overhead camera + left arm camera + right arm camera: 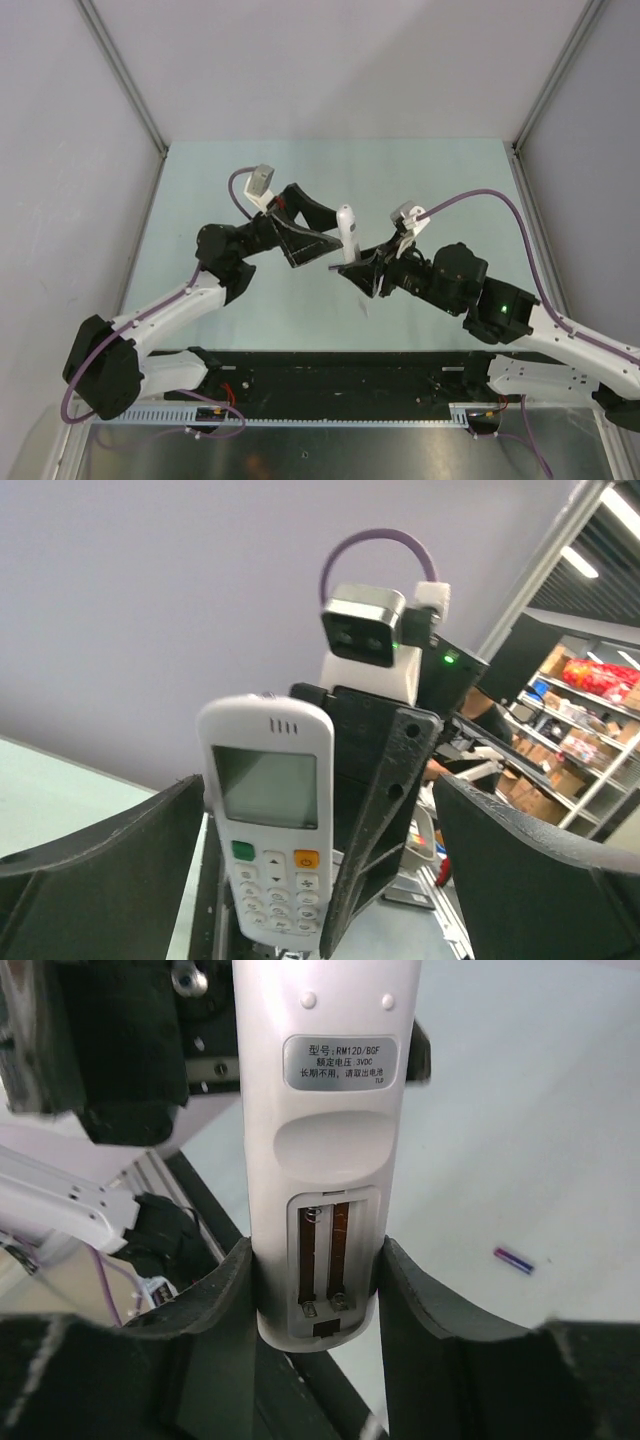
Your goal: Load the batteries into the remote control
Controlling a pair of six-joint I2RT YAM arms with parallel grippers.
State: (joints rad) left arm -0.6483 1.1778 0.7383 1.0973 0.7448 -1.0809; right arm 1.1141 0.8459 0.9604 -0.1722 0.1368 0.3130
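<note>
So the remote control (347,232) is standing upright in the air over the middle of the table (450,180), well clear of every edge and the frame posts. The right gripper (350,268) has its fingers (215,1295) clamped on the remote's lower end, one on each side. The open battery recess (325,1260) faces its camera. The left gripper (325,243) has its fingers (100,865) spread wide, with a gap on only one side of the remote. A purple-blue battery (514,1260) lies alone on bare table with lots of space around it.

Remote (330,1140) top cut off by upper edge
</note>
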